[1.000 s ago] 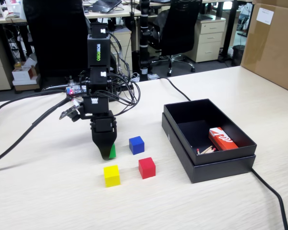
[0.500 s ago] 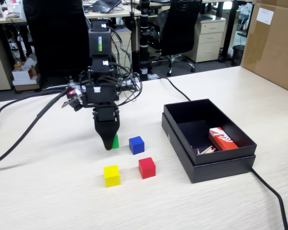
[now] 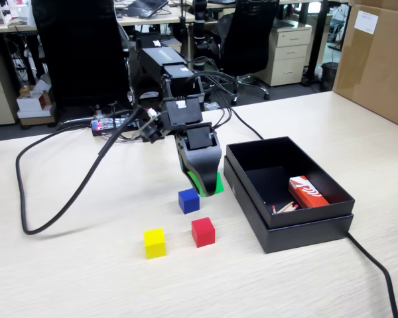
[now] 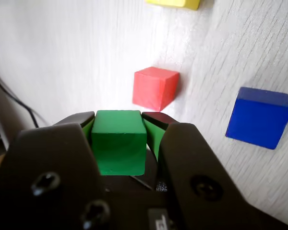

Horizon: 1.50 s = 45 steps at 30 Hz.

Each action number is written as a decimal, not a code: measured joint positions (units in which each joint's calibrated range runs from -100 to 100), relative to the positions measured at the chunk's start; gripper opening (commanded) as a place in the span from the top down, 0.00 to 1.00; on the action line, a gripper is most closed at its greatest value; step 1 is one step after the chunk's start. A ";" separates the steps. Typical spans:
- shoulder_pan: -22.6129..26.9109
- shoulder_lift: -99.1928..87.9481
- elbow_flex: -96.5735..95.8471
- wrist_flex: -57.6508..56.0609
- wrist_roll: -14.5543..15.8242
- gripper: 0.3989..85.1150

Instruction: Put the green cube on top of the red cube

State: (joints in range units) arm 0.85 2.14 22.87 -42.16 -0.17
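Note:
The green cube (image 4: pixel 118 141) is clamped between the two jaws of my gripper (image 4: pixel 118 117), which is shut on it. In the fixed view the gripper (image 3: pixel 209 187) hangs above the table with the green cube (image 3: pixel 217 185) showing at its right side, just beyond the blue cube. On the table ahead of the jaws rests the red cube (image 4: pixel 154 87); in the fixed view the red cube (image 3: pixel 203 232) lies below and slightly left of the gripper, apart from it.
A blue cube (image 3: pixel 189 200) sits just under the gripper, and a yellow cube (image 3: pixel 154 243) lies left of the red one. An open black box (image 3: pixel 305 222) with a red-and-white packet (image 3: pixel 307 192) stands to the right. Cables trail over the left of the table.
The arm has swung to the right and lifted, carrying the green cube from left of the blue cube to a spot above and right of it.

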 measured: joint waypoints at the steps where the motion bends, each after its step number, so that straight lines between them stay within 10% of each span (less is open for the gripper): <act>1: -0.05 0.39 0.00 -0.08 0.00 0.99; 22: -1.42 9.58 1.28 0.00 0.00 0.99; 31: -1.22 10.10 1.28 0.00 -0.05 0.58; 45: -1.17 10.10 1.28 0.00 -0.34 0.48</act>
State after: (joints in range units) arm -0.32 12.23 24.14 -42.16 -0.51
